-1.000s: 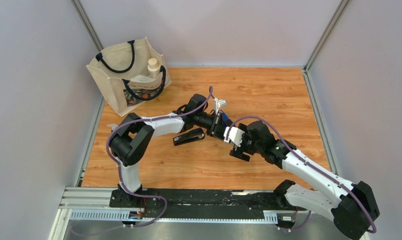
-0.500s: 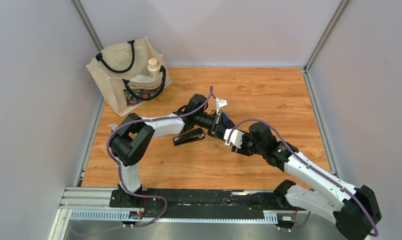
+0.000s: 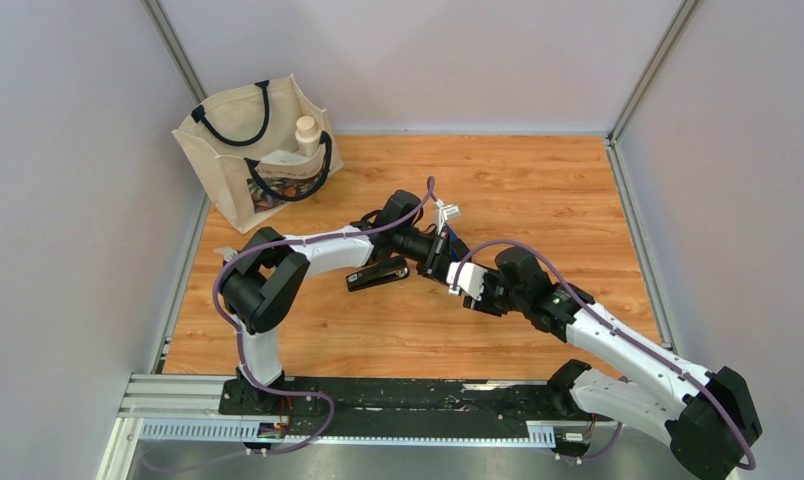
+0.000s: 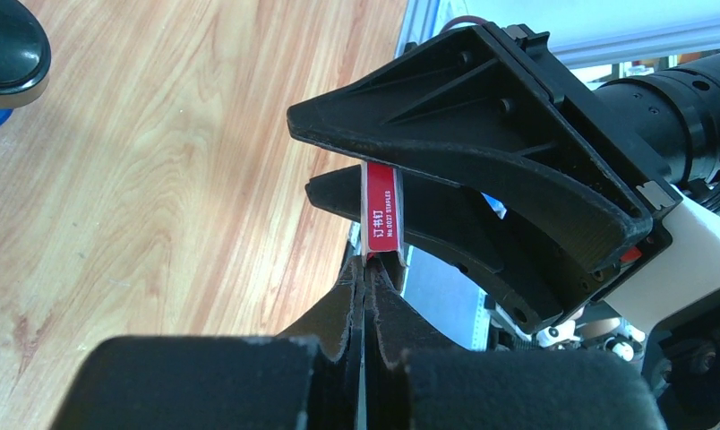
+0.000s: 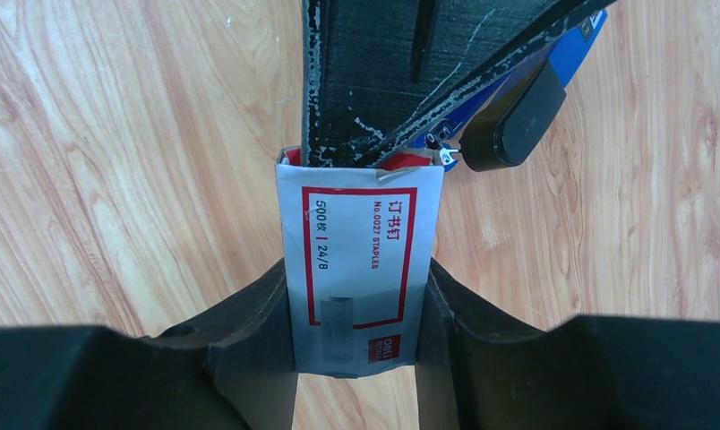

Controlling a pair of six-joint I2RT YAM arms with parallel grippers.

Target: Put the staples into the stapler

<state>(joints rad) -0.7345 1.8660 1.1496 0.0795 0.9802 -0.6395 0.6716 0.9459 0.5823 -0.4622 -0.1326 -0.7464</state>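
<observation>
The staples (image 5: 356,242), a white box with red print, are held above the table. My right gripper (image 5: 356,270) is shut on its two long sides. My left gripper (image 4: 367,264) is shut, its fingertips (image 5: 365,90) pushed into the box's open end. I cannot tell whether they pinch anything there. In the left wrist view the box (image 4: 382,208) shows edge-on between the right gripper's fingers (image 4: 482,152). The blue stapler (image 5: 520,115) with its black top lies on the wood just beyond the box. From above, both grippers meet at the box (image 3: 468,280) mid-table, near the stapler (image 3: 450,243).
An all-black stapler (image 3: 378,273) lies on the table left of the grippers, under the left forearm. A cream tote bag (image 3: 263,150) holding a pale bottle (image 3: 306,130) stands at the back left corner. Grey walls and metal rails border the wooden table.
My right gripper was already at the box and has closed on it from wide open. The left gripper stayed shut and shifted slightly.
</observation>
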